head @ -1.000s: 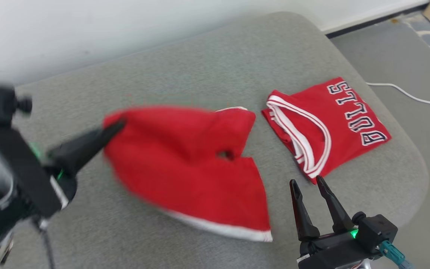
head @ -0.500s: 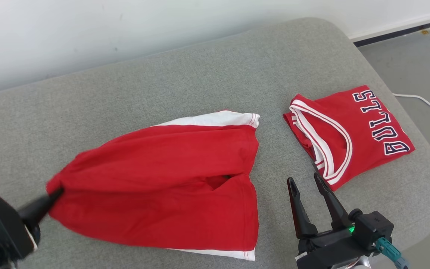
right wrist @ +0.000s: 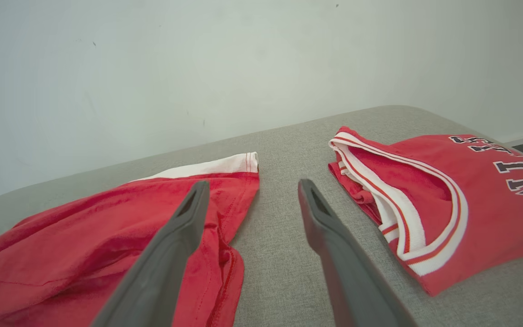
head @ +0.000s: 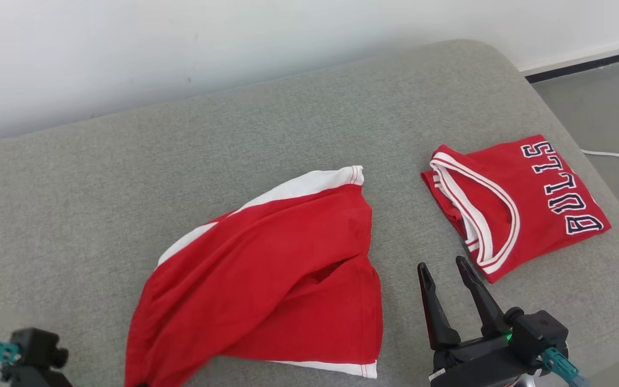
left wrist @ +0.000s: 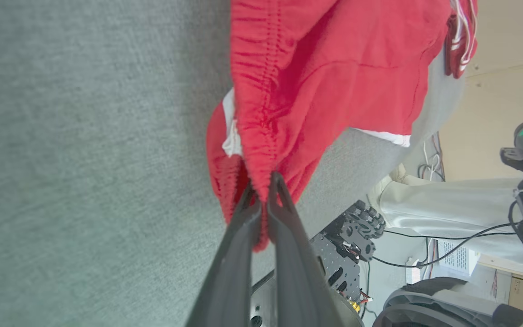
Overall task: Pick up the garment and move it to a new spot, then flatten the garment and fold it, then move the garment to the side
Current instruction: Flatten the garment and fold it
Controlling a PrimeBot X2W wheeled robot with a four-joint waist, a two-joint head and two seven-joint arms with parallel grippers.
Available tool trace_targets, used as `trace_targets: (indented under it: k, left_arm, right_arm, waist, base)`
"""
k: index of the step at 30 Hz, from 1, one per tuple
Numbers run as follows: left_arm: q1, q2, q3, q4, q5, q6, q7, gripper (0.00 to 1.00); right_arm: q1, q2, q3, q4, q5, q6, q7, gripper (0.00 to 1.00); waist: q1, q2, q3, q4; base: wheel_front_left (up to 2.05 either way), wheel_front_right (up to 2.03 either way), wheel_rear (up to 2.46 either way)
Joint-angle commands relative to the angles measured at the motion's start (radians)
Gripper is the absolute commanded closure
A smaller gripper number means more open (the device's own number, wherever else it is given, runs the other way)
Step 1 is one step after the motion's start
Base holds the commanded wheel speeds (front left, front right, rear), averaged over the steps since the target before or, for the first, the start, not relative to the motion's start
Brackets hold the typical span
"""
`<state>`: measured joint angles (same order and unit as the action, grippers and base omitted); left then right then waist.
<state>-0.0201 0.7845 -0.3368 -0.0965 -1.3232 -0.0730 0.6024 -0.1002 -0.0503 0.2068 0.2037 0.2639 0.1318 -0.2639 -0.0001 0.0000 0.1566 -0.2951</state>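
The right gripper [head: 441, 264] has two long black pointed fingers [head: 435, 312], a black base [head: 476, 359] with a green light [head: 509, 337] and a teal connector [head: 555, 359]. The left gripper [left wrist: 263, 182] is dark grey.

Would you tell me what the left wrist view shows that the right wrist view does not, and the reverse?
Left wrist: the left gripper shut on the red shorts' waistband, and black hardware beyond the cushion's edge. Right wrist: the right gripper open between the garments, and the jersey's dark lettering. Both: shorts, jersey, grey cushion.
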Motion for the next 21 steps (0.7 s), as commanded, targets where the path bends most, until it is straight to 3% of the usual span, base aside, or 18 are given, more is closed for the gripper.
trace_targets:
  k: [1, 2, 3, 4, 8, 13, 17, 21]
  left_arm:
    - [0.016, -0.001, -0.010, -0.009, 0.028, 0.007, -0.012, 1.00]
    - [0.020, -0.006, -0.016, -0.014, 0.048, 0.012, -0.025, 0.84]
    - [0.023, -0.012, -0.021, -0.016, 0.074, 0.022, -0.041, 0.16]
    - [0.025, -0.019, -0.026, -0.013, 0.094, 0.025, -0.061, 0.00]
    - [0.029, -0.070, -0.019, 0.003, 0.105, 0.034, -0.126, 0.00]
    - [0.058, -0.120, 0.068, -0.066, -0.068, 0.031, -0.139, 0.00]
    - [0.069, -0.077, 0.172, -0.162, -0.200, 0.059, -0.106, 0.00]
    - [0.028, -0.019, 0.252, -0.196, -0.285, 0.129, -0.054, 0.00]
  right_arm:
    - [0.004, 0.000, -0.002, -0.004, -0.001, -0.003, 0.000, 0.00]
    - [0.004, 0.000, -0.002, -0.003, -0.001, -0.003, 0.000, 0.00]
    - [0.003, 0.000, 0.001, -0.002, -0.002, -0.003, 0.000, 0.00]
    - [0.003, 0.000, 0.001, -0.001, -0.003, -0.003, 0.000, 0.00]
    - [-0.001, 0.000, -0.001, 0.000, -0.005, -0.003, 0.000, 0.00]
    - [0.006, 0.000, -0.007, 0.000, -0.011, -0.003, 0.000, 0.00]
    - [0.014, 0.000, -0.015, 0.001, -0.010, -0.003, 0.000, 0.00]
    - [0.003, 0.000, -0.003, 0.002, 0.001, -0.003, 0.000, 0.00]
  waist:
    - [0.0001, 0.0000, 0.003, 0.007]
    - [0.0001, 0.0000, 0.004, 0.010]
    - [0.0001, 0.0000, 0.005, 0.012]
    - [0.0001, 0.0000, 0.006, 0.014]
    - [0.0001, 0.0000, 0.007, 0.021]
    - [0.0001, 0.0000, -0.002, 0.028]
    - [0.0001, 0.0000, -0.007, 0.037]
    - [0.0001, 0.0000, -0.007, 0.037]
  base:
    - [0.00, 0.00, 0.00]
    - [0.00, 0.00, 0.00]
    - [0.00, 0.00, 0.00]
    - [0.00, 0.00, 0.00]
    - [0.00, 0.00, 0.00]
    - [0.00, 0.00, 0.00]
    - [0.00, 0.00, 0.00]
    - [0.00, 0.00, 0.00]
